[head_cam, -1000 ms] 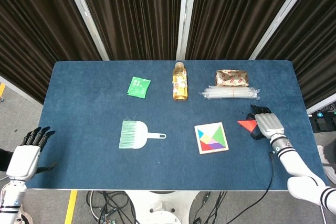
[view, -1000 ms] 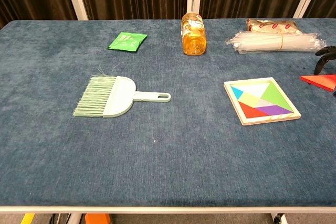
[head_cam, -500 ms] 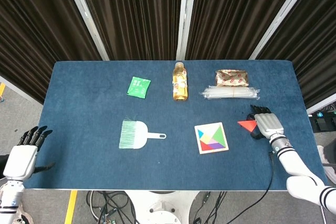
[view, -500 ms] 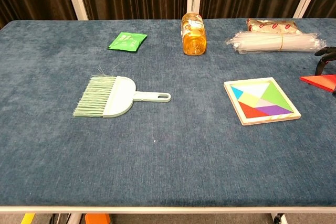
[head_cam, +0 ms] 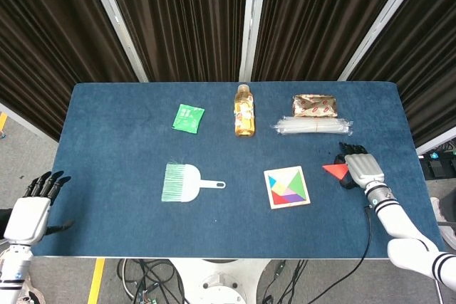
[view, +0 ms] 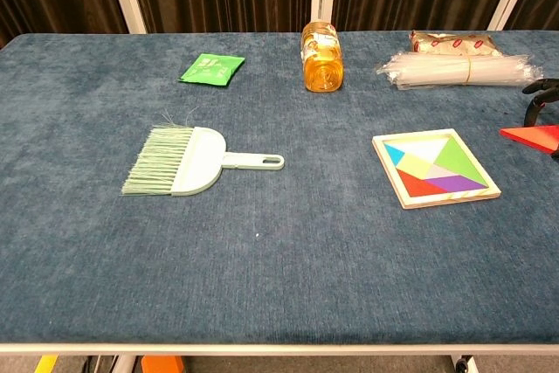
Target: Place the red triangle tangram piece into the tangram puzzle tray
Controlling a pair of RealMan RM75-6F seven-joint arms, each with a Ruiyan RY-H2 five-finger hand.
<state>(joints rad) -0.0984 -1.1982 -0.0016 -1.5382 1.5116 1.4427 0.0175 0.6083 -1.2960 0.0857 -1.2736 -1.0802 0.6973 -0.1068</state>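
The red triangle piece (head_cam: 333, 169) (view: 530, 135) lies at the table's right side, to the right of the wooden tangram tray (head_cam: 287, 186) (view: 436, 167). The tray holds several coloured pieces, and a pale gap shows at its back edge. My right hand (head_cam: 360, 167) is bent over the triangle's right end and grips it with its dark fingers (view: 539, 93). Most of that hand is cut off in the chest view. My left hand (head_cam: 32, 209) hangs beyond the table's front left corner, fingers apart and holding nothing.
A light green hand brush (head_cam: 187, 182) lies left of the tray. Along the back are a green sachet (head_cam: 188, 117), an orange drink bottle (head_cam: 244, 110) on its side, a bundle of clear straws (head_cam: 313, 126) and a brown foil packet (head_cam: 314, 105).
My left hand has drifted a little left off the table corner. The right hand and the red triangle have stayed where they were.
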